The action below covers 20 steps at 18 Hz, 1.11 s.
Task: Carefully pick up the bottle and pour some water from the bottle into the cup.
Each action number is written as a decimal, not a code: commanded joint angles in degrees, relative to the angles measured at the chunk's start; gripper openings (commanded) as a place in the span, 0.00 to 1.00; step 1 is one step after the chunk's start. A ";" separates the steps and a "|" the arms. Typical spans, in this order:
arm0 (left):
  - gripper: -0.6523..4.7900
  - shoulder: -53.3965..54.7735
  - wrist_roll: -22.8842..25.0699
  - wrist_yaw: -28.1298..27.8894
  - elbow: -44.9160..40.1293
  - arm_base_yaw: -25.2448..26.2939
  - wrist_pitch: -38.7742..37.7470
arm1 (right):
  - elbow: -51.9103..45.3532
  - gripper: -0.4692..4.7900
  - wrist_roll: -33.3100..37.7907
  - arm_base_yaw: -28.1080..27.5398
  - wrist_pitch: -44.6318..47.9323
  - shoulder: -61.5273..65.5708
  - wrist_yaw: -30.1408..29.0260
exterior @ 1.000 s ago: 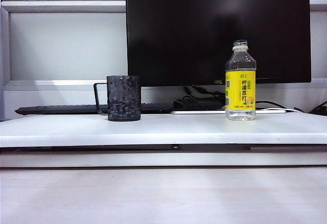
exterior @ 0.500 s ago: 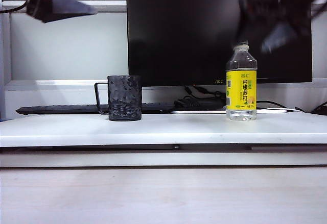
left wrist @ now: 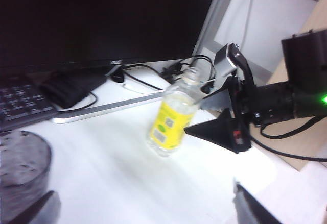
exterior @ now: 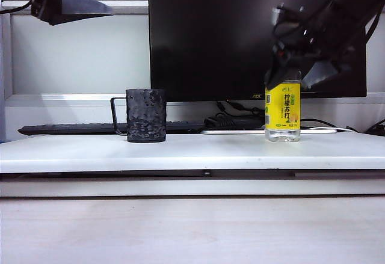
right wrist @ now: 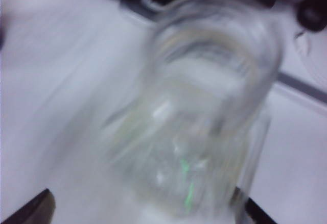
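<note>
The bottle (exterior: 283, 112), clear with a yellow label, stands upright on the white shelf (exterior: 198, 153), with water (exterior: 283, 135) showing at its base. My right gripper (exterior: 293, 77) hangs open in front of its upper part, one finger on either side, and I see no contact. In the right wrist view the blurred bottle (right wrist: 204, 112) fills the picture ahead of the open right gripper (right wrist: 143, 211). The black dimpled cup (exterior: 145, 115) stands to the left, handle facing left. My left gripper (exterior: 66, 2) is open, high at the far left. The left wrist view shows the bottle (left wrist: 171, 119), the right gripper (left wrist: 200, 116), the cup (left wrist: 20, 170) and the open left gripper (left wrist: 145, 211).
A large black monitor (exterior: 240, 29) stands behind the shelf, with a keyboard (exterior: 72, 128) and cables (exterior: 231, 119) at its foot. The shelf's front edge drops to a pale wooden tabletop (exterior: 192, 228).
The right gripper has come down from the top right to the bottle's upper part. The left gripper entered at the top left and has held there. Bottle and cup have not moved.
</note>
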 commanded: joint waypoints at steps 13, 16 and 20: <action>1.00 -0.20 0.07 0.13 0.22 0.13 -2.45 | 0.17 0.37 4.98 0.04 3.85 4.00 -0.61; 1.00 -0.20 0.07 0.31 0.22 0.13 -2.47 | 0.17 0.37 4.96 0.02 3.82 4.00 -0.63; 1.00 -0.20 1.68 -0.44 0.22 0.13 -2.51 | 0.17 0.98 4.76 0.04 7.10 4.02 -3.78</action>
